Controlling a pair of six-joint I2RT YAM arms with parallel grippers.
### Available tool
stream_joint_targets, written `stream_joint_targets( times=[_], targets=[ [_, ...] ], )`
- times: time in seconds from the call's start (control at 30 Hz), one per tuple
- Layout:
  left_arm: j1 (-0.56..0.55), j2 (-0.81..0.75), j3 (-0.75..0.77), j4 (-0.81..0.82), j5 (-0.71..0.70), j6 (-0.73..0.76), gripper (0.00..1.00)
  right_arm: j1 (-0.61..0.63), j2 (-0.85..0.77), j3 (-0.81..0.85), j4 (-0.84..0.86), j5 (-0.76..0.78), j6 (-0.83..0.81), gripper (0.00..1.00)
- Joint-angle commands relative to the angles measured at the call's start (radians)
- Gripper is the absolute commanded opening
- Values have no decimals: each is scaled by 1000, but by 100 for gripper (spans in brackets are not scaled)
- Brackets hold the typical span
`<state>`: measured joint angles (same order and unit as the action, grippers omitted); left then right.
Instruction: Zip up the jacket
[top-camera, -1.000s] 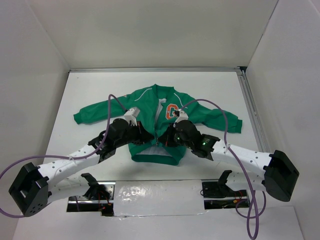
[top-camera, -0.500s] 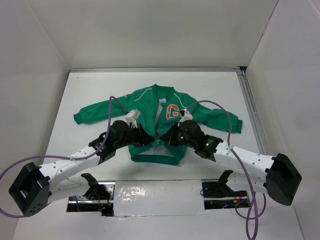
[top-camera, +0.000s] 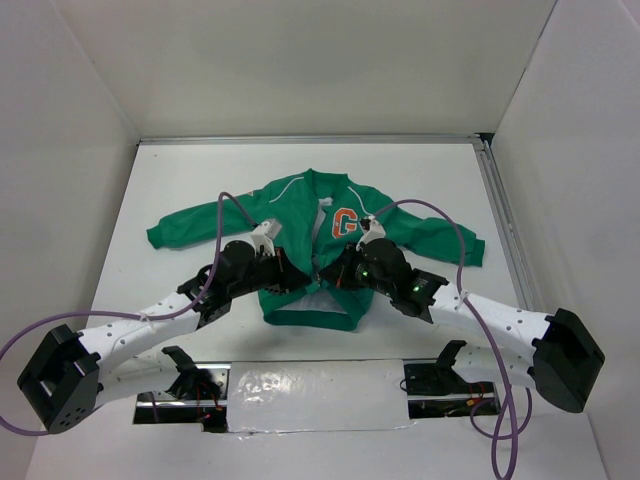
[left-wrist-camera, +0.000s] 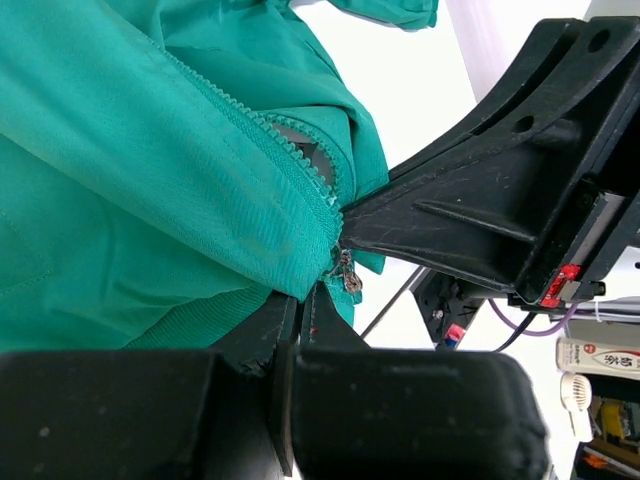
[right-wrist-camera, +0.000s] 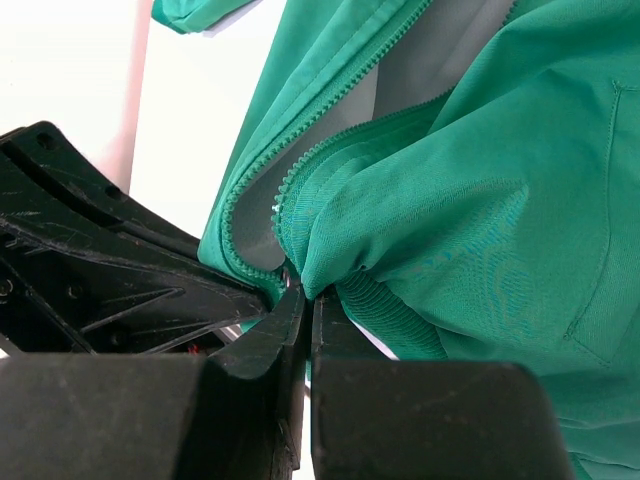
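The green jacket (top-camera: 300, 210) lies flat on the white table (top-camera: 190, 180), collar away from me, with its orange G patch (top-camera: 345, 222) showing. Its front stands open, white lining showing between the zipper rows. My left gripper (top-camera: 301, 279) and right gripper (top-camera: 334, 277) meet at the lower front, just above the ribbed hem (top-camera: 312, 318). In the left wrist view my left gripper (left-wrist-camera: 305, 300) is shut on the jacket (left-wrist-camera: 150, 150) edge beside the small metal zipper pull (left-wrist-camera: 347, 273). In the right wrist view my right gripper (right-wrist-camera: 308, 298) is shut on bunched jacket (right-wrist-camera: 480, 180) fabric by the zipper teeth (right-wrist-camera: 300, 175).
White walls close in the table on three sides, and a metal rail (top-camera: 500, 220) runs along its right edge. Purple cables (top-camera: 440, 222) loop over both arms above the jacket's sleeves. A metal plate (top-camera: 320, 385) with the arm bases spans the near edge.
My right gripper has risen slightly, uncovering more of the G patch. The left gripper has barely moved. Both stay shut on the fabric.
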<state>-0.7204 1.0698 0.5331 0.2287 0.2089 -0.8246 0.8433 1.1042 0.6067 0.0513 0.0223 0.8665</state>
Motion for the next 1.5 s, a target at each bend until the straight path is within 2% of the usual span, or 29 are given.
stream_joint_targets(
  times=[0.0, 0.03, 0.13, 0.23, 0.3, 0.47, 0.6, 0.87, 0.93, 0.97, 1.0, 1.3, 1.47],
  targets=[
    [-5, 2, 33, 25, 37, -30, 10, -7, 8, 11, 81, -7, -3, 0],
    [-5, 5, 42, -6, 29, -34, 31, -4, 9, 13, 75, -8, -1, 0],
    [-5, 1, 50, -12, 24, -34, 63, -4, 14, 13, 73, -10, -3, 0],
    [-5, -10, 34, 18, 56, -34, 69, -4, 11, 13, 68, -9, -7, 0],
    [-4, -14, 27, 23, 81, -33, 68, 2, 9, 11, 74, -10, -9, 0],
    [-4, -4, 24, 35, 109, -31, 55, 5, 0, 4, 84, -5, -11, 0],
    [-4, 7, 19, 47, 115, -34, 38, 5, -6, 1, 87, -5, -11, 0],
    [-4, 27, 25, 64, 107, -37, 27, 14, -4, 2, 94, -16, -24, 0],
    [-4, 35, 24, 70, 109, -38, 16, 13, -1, 5, 96, -18, -24, 0],
    [-4, 38, 25, 69, 109, -38, 3, 14, -1, 7, 96, -18, -27, 0],
    [-4, 45, 27, 66, 109, -30, 0, 14, 2, 8, 97, -18, -27, 0],
    [-4, 2, -61, 94, 213, -28, 0, 1, 14, 39, 125, 71, 65, 0],
    [-8, 22, -90, 84, 286, -25, 0, -36, 42, 59, 199, 2, 106, 0]
  ],
)
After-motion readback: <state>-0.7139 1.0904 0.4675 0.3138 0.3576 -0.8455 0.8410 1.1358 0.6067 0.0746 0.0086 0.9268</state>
